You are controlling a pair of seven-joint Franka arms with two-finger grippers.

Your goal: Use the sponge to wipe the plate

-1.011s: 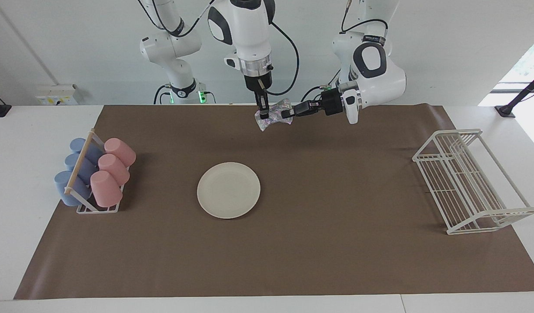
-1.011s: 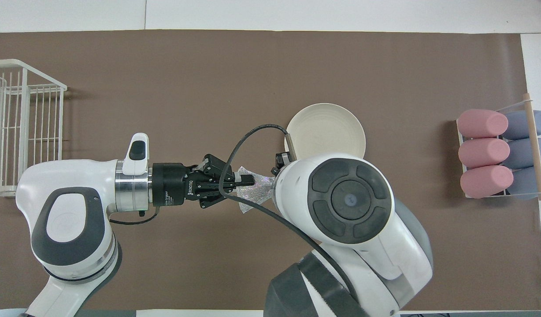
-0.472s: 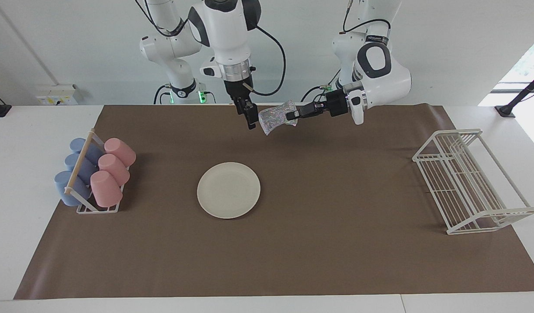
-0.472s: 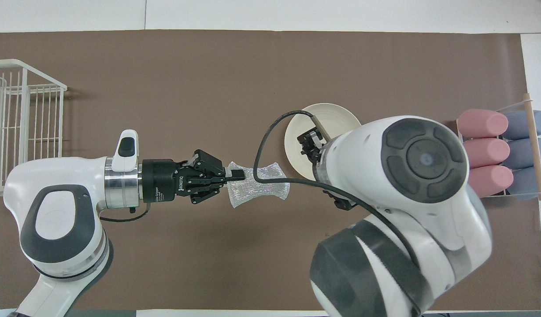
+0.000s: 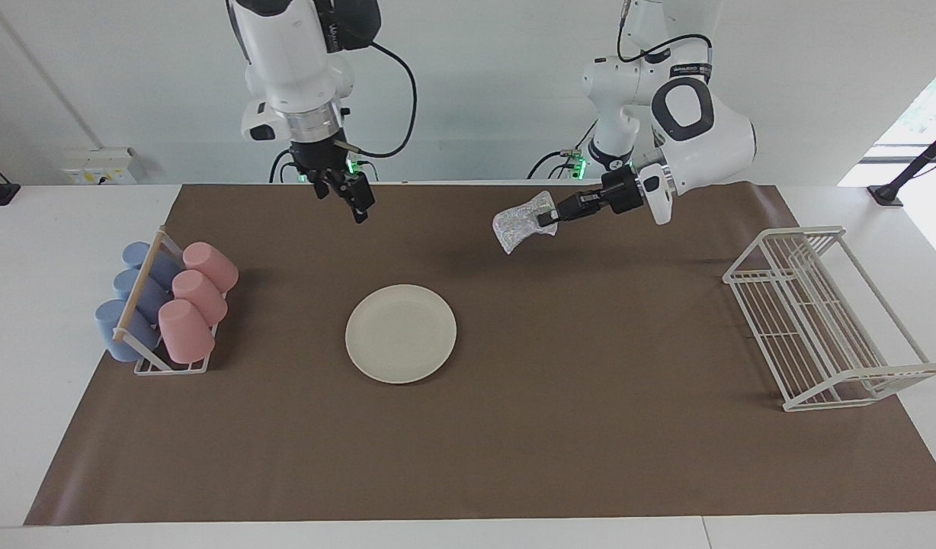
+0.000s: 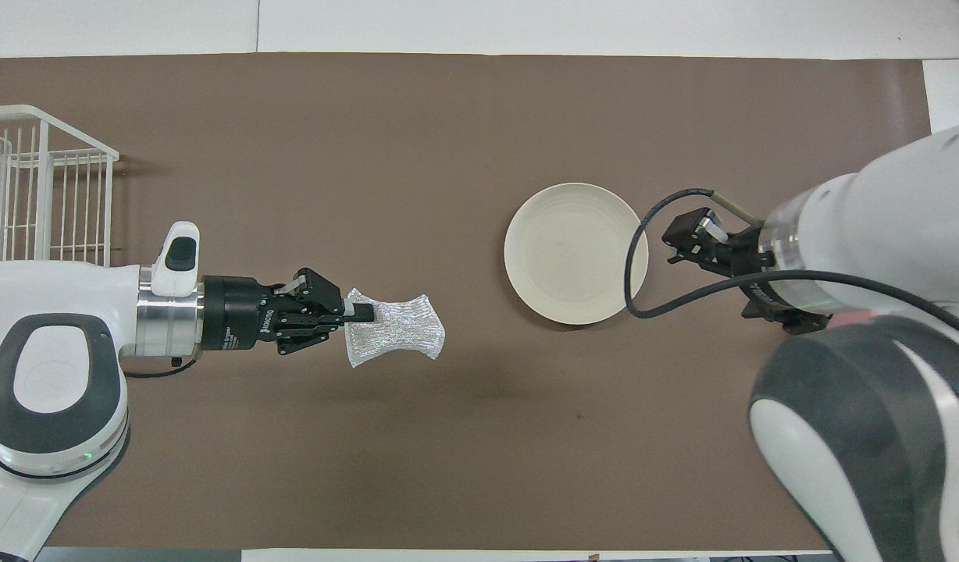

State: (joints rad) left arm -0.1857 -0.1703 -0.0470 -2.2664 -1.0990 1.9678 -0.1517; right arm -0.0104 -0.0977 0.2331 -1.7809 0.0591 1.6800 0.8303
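The cream-white plate lies flat on the brown mat with nothing on it. My left gripper is shut on one end of the silvery crinkled sponge. It holds the sponge in the air over bare mat, off the plate toward the left arm's end. My right gripper hangs open and holds nothing. It is raised over the mat between the plate and the cup rack.
A rack of pink and blue cups stands at the right arm's end of the mat. A white wire dish rack stands at the left arm's end. The brown mat covers most of the table.
My right gripper opened, let go of the sponge and swung away toward the cup rack. My left gripper kept its grip and drew the sponge toward the left arm's end.
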